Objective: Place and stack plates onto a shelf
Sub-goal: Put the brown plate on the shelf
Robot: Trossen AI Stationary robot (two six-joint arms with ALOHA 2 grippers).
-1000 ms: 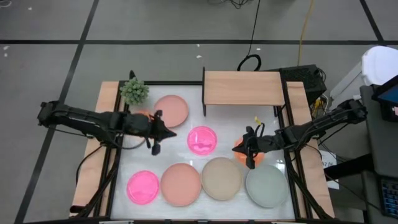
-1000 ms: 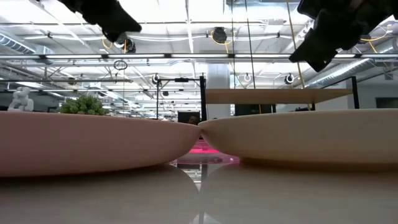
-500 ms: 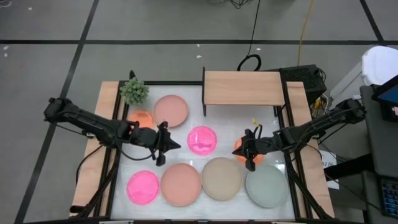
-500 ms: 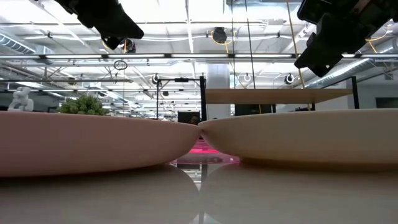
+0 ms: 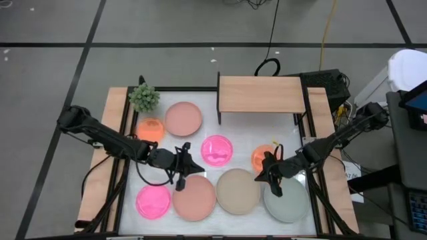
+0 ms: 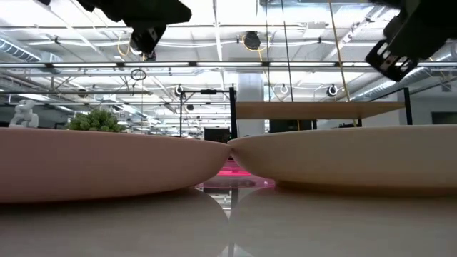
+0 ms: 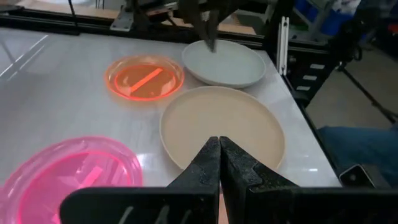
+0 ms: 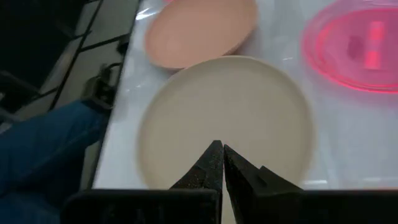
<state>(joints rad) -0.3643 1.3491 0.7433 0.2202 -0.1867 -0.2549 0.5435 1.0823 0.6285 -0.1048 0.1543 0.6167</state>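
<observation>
Eight plates lie flat on the white table: near row, pink, salmon, beige, grey-green; farther back, orange, salmon, pink, orange. The wood-topped shelf stands at the far edge with nothing on it. My left gripper is shut and hovers over the far rim of the near salmon plate, pointing right at the beige plate. My right gripper is shut and hovers over the beige plate's right rim, pointing left.
A small spiky green plant stands at the far left corner. Both grippers hang well above the plates in the low view, left and right. A person's blue-clad leg shows beyond the table's near edge.
My left gripper has travelled from beside the far orange plate toward the near edge and the right, ending above the near salmon plate. My right gripper has moved from the orange plate toward the near edge, over the beige plate's rim. No plate has moved.
</observation>
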